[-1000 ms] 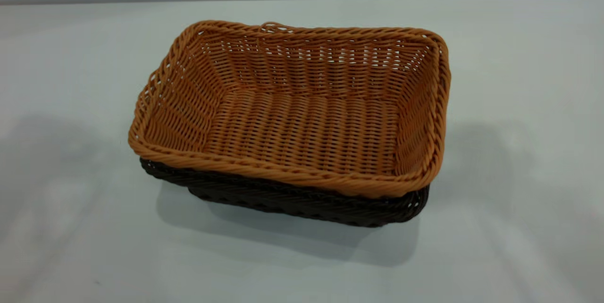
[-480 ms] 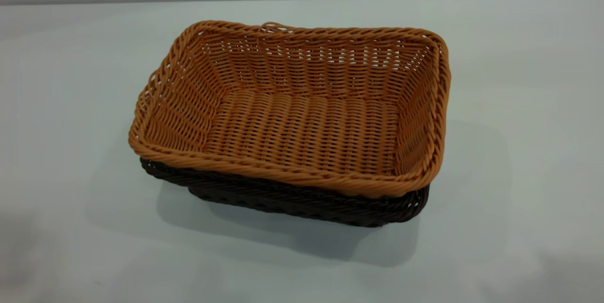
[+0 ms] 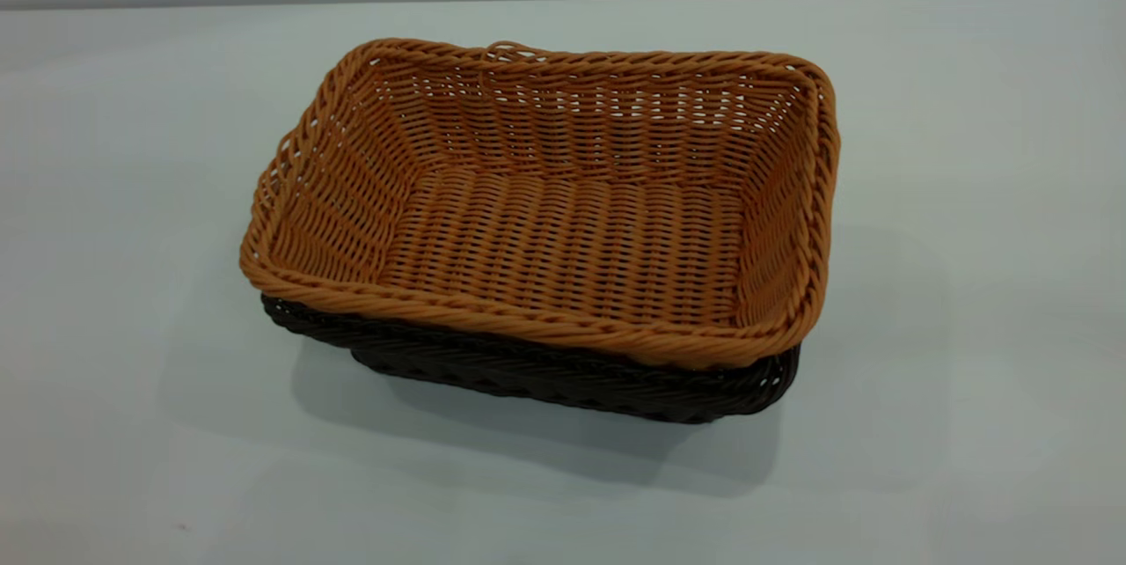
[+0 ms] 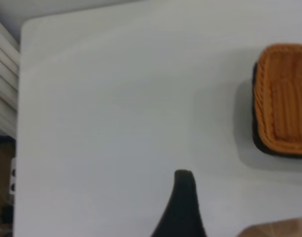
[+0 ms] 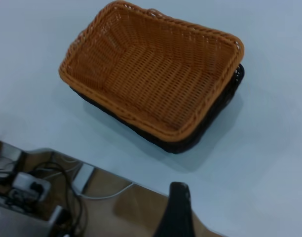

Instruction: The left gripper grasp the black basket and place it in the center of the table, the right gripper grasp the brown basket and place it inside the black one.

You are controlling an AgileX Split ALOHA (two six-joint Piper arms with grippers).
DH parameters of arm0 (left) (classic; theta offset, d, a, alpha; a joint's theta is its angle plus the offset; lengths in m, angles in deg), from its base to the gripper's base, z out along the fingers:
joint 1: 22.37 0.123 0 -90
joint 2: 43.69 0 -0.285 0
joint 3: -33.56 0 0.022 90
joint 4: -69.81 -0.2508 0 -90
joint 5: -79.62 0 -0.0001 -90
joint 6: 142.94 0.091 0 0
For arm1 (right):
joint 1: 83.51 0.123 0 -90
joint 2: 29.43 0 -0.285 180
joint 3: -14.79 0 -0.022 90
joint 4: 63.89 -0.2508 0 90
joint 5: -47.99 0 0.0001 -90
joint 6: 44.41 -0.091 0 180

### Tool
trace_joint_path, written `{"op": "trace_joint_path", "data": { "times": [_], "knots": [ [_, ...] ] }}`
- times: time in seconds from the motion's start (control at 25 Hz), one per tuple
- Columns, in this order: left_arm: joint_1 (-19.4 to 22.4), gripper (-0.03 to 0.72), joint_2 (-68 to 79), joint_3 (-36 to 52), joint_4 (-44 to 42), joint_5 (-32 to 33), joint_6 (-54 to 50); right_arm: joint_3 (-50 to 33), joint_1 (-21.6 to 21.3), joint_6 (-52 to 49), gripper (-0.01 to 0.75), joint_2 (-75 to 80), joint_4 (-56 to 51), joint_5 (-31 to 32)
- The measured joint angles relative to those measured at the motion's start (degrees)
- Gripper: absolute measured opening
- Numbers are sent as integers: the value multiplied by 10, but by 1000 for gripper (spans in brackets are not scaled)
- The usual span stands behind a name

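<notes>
The brown basket (image 3: 563, 222) sits nested inside the black basket (image 3: 545, 371) in the middle of the white table (image 3: 968, 151). Only the black basket's near rim and side show beneath it. Neither gripper is in the exterior view. In the left wrist view the stacked baskets (image 4: 284, 98) lie far off, and my left gripper (image 4: 235, 197) is open and empty above bare table, with one dark finger (image 4: 183, 202) in view. In the right wrist view my right gripper (image 5: 215, 207) is open and empty over the table edge, well back from the brown basket (image 5: 156, 74); one finger (image 5: 176, 210) shows.
The right wrist view shows the table's edge with a brown floor, cables and a power strip (image 5: 27, 190) below it. The left wrist view shows the table's far corner (image 4: 27, 24) and a slatted wall beside it.
The baskets have not moved. The arm shadows that lay on the table to the left and right of the baskets have slid off toward the near edge and gone.
</notes>
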Motion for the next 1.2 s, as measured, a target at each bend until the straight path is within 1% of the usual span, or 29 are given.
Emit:
{"op": "trace_joint_path", "data": {
  "times": [0.28,0.36,0.6,0.88,1.04,1.2],
  "knots": [
    [0,584,-133,140,20,0,1,-93,0,70,584,-99,23,3],
    [0,584,-166,178,26,0,1,-115,0,77,584,-117,23,-6],
    [0,584,-263,268,32,-3,13,-132,0,70,584,-157,23,-13],
    [0,584,-318,323,38,-16,15,-133,0,57,584,-172,23,-16],
    [0,584,-319,329,58,-20,15,-133,0,57,584,-172,22,-17],
    [0,584,-319,330,61,-21,15,-133,0,57,584,-172,22,-17]
  ]
}}
